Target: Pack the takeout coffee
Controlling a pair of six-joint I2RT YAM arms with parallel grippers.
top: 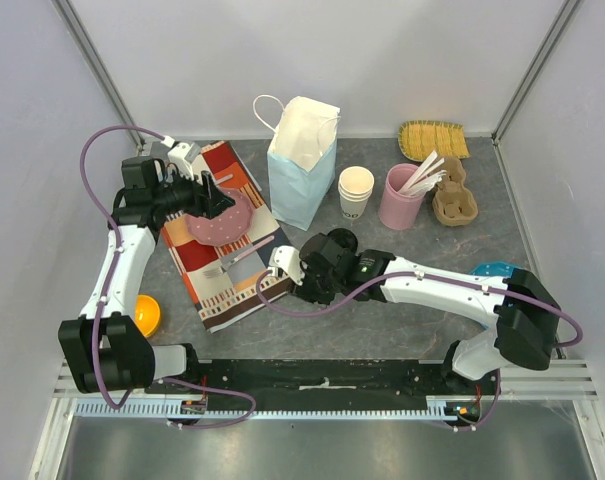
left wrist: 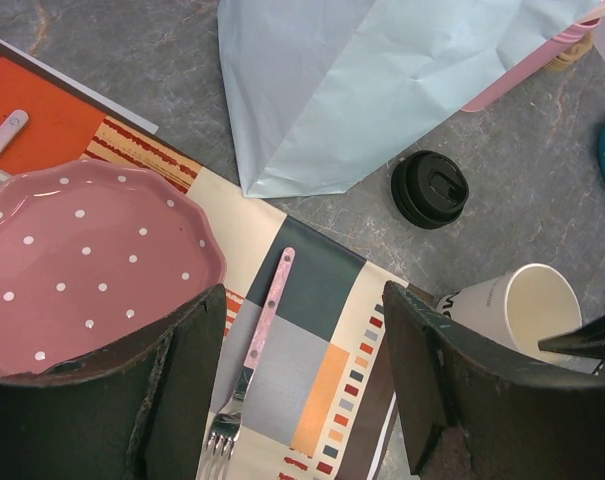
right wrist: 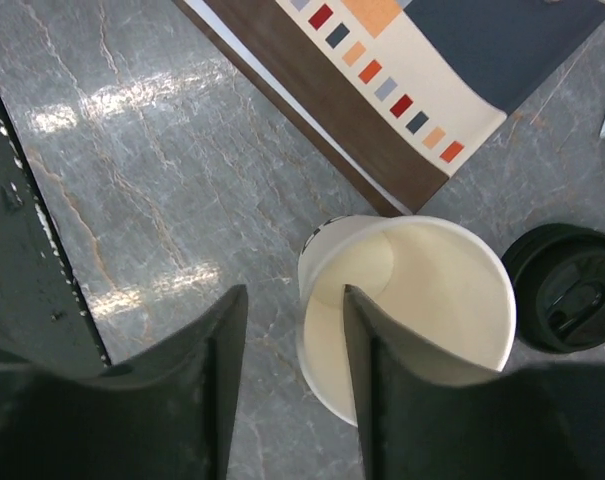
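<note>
Overhead view: left pincer (top: 220, 200) hovers over the pink polka-dot plate (top: 222, 222) on the striped multicolour placemat (top: 222, 270); right pincer (top: 282, 268) sits at the placemat's right edge, near the light-blue paper bag (top: 300, 170). Its grip cannot be told from here.
Right of the bag: stack of lidless white paper cups (top: 356, 190), pink cup of utensils (top: 402, 196).
Left wrist view: left pincer (left wrist: 302, 385) spread wide, holding nothing. Below lie the plate (left wrist: 82, 260) and a pink-handled fork (left wrist: 252, 365). The round black plastic lid (left wrist: 429, 188) rests on the grey table (left wrist: 502, 200), just beside the bag (left wrist: 382, 80), apart from the small white paper cup (left wrist: 517, 310).
Right wrist view: right pincer (right wrist: 294, 375) narrowed on the open cup (right wrist: 422, 300), one finger (right wrist: 382, 390) inside the rim, the other outside. The lid (right wrist: 567, 300) lies just right of the cup.
</note>
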